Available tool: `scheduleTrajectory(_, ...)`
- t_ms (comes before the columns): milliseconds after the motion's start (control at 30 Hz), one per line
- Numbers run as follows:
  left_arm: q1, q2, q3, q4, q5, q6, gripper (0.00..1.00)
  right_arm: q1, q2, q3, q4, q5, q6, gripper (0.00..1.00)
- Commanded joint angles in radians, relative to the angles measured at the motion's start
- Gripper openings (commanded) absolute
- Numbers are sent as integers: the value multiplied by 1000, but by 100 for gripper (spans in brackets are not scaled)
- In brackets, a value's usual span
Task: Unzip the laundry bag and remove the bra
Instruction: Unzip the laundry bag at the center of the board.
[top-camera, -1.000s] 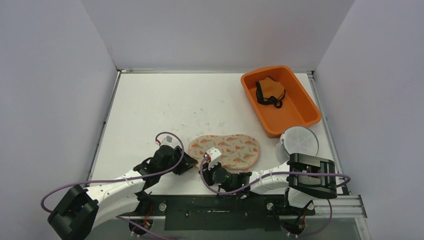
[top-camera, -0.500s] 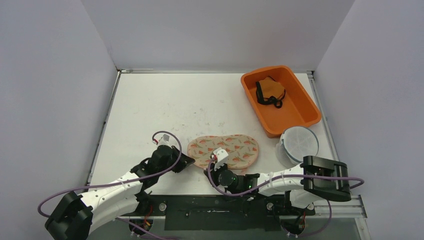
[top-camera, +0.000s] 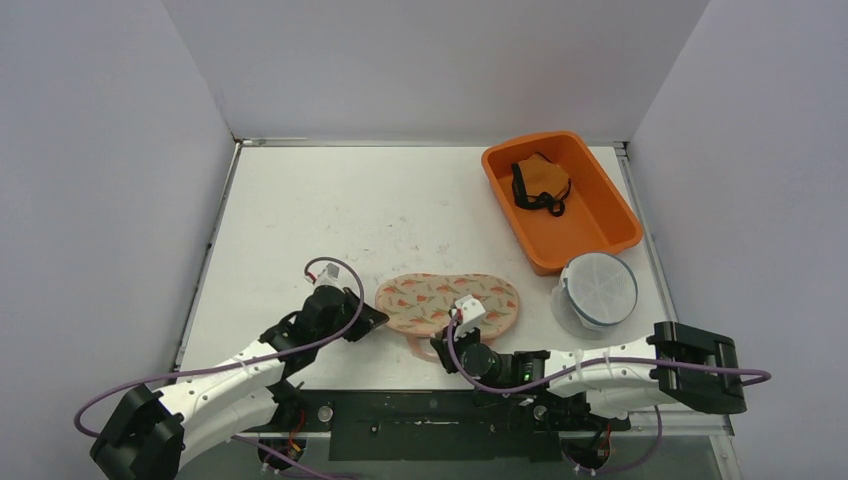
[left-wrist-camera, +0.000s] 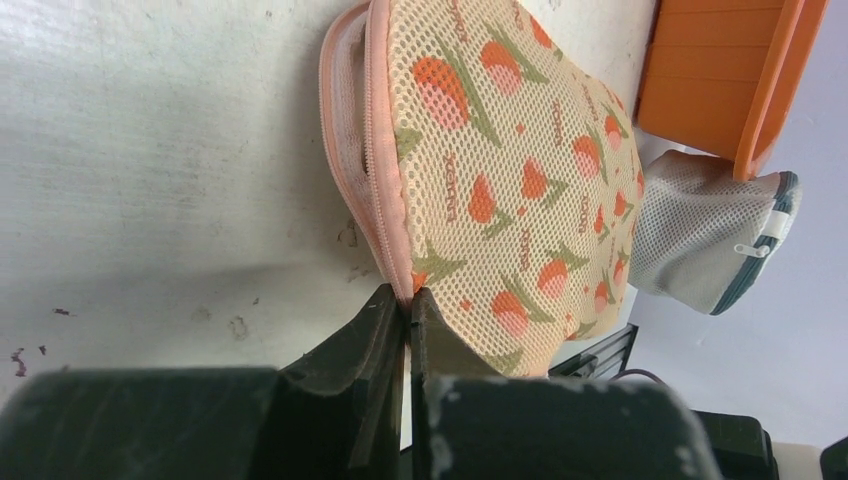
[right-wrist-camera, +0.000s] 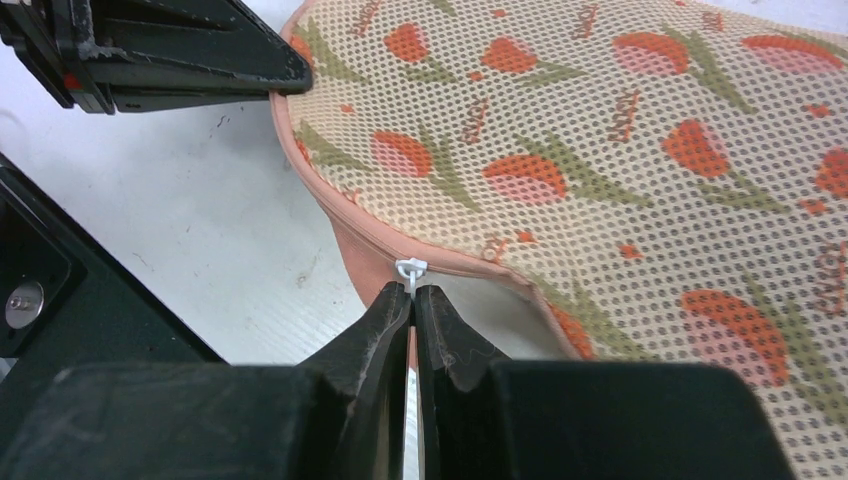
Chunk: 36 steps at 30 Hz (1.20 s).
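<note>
Right hand (right-wrist-camera: 412, 293) pinches zipper pull (right-wrist-camera: 411, 268); left hand (left-wrist-camera: 408, 300) grips laundry bag (left-wrist-camera: 500, 160) seam; lettering (left-wrist-camera: 452, 196) unreadable.

1. Laundry bag (top-camera: 440, 298): beige mesh, red tulip print, pink zipper edging. Lies flat at the near edge of the table (top-camera: 300, 220).
2. Zipper pull (right-wrist-camera: 410, 268): white, on the bag's near rim.

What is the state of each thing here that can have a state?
left gripper: shut on the laundry bag edge.
right gripper: shut on the zipper pull.
laundry bag: lying flat, zipper partly open.
grey mesh bag: appears zipped shut.
orange bin: upright, holding one garment.
</note>
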Motion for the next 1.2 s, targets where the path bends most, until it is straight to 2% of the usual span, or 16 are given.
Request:
scheduleTrajectory(0,42,-3,84,-70,-58,94,0,17,-41,-16,-35,53,12,5)
scheduleTrajectory(267,166,57,163,-109,-15,178,0,30,54,9,44,29,2,5)
scheduleTrajectory(300,176,61,168,-112,-8,182,3,29,73,18,58,23,-4,5)
scheduleTrajectory(333,181,60,171,-118,-1,187,14,29,93,28,69,20,-8,5)
scheduleTrajectory(433,185,16,166,-143,21,194,57,28,143,57,102,4,-28,5)
scheduleTrajectory(500,185,-35,154,-179,26,195,74,25,175,74,118,-8,-43,5)
scheduleTrajectory(567,183,-93,141,-215,53,188,85,21,194,87,134,-21,-52,5)
scheduleTrajectory(733,159,-245,55,-219,137,71,90,16,227,107,160,-47,-60,5)
scheduleTrajectory(867,51,-285,4,-154,91,-42,90,15,247,126,166,-61,-69,5)
scheduleTrajectory(1000,-63,-218,17,-92,10,-85,88,15,249,134,164,-65,-72,5)
scheduleTrajectory(1167,-129,-65,22,55,10,-110,85,17,225,123,149,-57,-69,5)
